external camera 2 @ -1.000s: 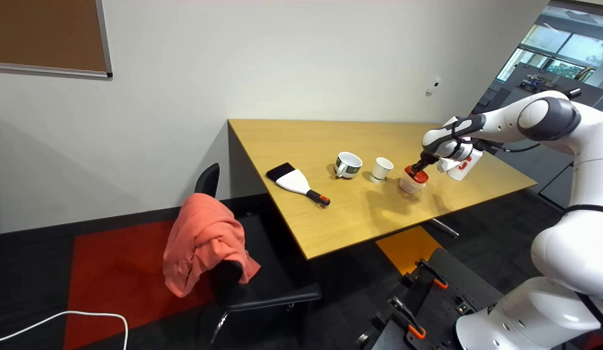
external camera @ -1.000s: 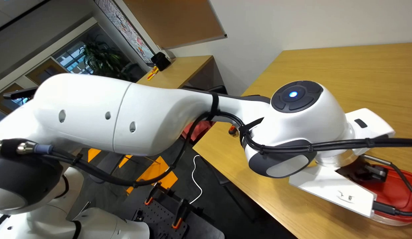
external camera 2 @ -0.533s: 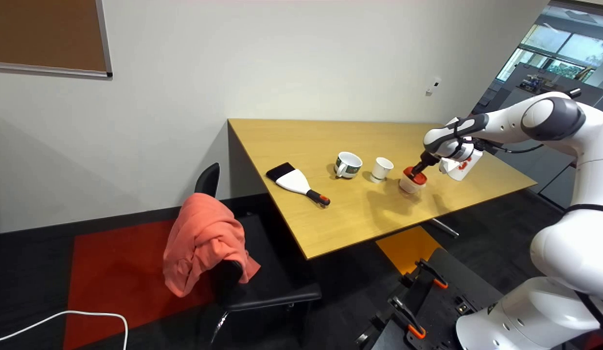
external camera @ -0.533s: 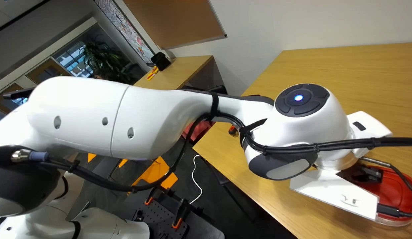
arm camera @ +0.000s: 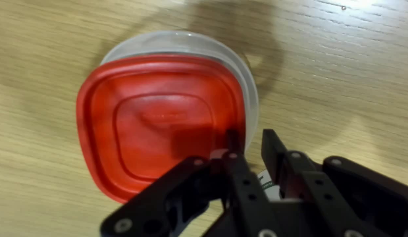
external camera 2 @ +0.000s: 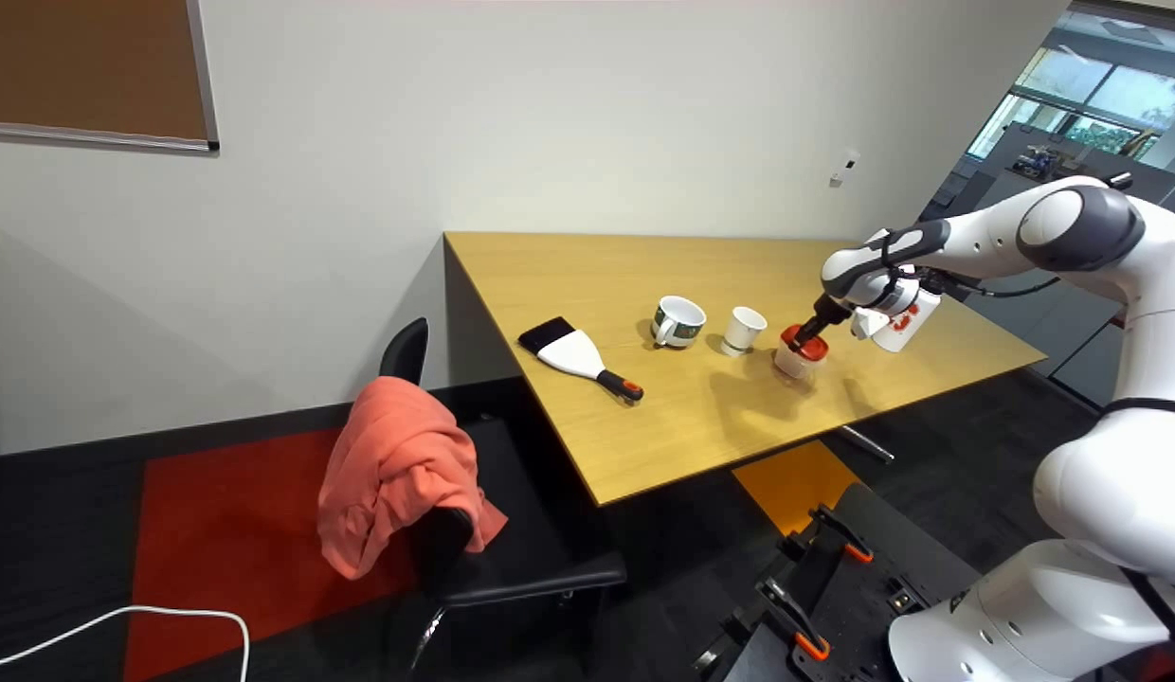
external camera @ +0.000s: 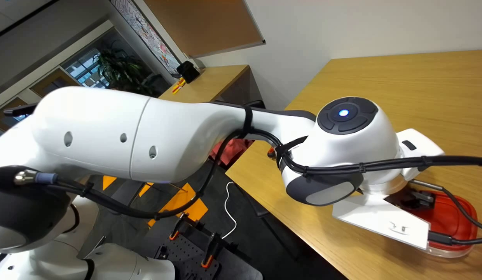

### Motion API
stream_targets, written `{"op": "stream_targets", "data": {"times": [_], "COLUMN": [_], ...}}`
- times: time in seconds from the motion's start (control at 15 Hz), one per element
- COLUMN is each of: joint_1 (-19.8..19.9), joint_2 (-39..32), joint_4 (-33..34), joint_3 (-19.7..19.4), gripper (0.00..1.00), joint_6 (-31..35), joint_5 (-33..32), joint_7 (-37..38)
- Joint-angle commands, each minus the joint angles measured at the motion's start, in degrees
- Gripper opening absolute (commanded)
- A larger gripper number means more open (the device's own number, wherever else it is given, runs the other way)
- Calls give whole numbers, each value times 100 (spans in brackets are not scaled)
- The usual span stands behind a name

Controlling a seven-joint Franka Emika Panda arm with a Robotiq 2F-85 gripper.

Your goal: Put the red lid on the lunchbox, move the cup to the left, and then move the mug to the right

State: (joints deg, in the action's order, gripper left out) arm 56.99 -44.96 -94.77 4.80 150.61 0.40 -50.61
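Red lid [arm camera: 154,121] and lunchbox [arm camera: 177,42] off their earlier spot, claw [arm camera: 250,135] ajar, gap plain only in wrist view.

An office, and it is given away at once! A corkboard [external camera 2: 90,66] is mounted on the pale wall [external camera 2: 512,114], the dark carpet [external camera 2: 57,535] is broken up by red and orange squares [external camera 2: 232,540], a chair [external camera 2: 521,502] is parked near the table [external camera 2: 644,445]; a plant [external camera: 119,74] is spotted far back, and there, off to the side, grey partitions [external camera 2: 1061,313] are backed by wide windows [external camera 2: 1069,78].
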Motion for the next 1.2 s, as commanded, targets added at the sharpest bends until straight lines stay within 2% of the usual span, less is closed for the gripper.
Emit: {"op": "stream_targets", "data": {"times": [0.0, 0.33, 0.4, 0.6, 0.93, 1.13], "joint_1": [-37, 33, 45, -49, -215, -282], "joint_2": [570, 1282, 1440, 1740, 1791, 1721], "joint_4": [-661, -1416, -1553, -1804, -1918, -1856], "joint_3": [-15, 28, 42, 7, 177, 340], "gripper": [56, 95, 99, 100, 100, 100], "joint_6": [0, 173, 188, 365, 1112, 1263], "joint_5": [167, 357, 423, 672, 635, 653], "joint_7": [-67, -184, -208, -119, -756, -947]}}
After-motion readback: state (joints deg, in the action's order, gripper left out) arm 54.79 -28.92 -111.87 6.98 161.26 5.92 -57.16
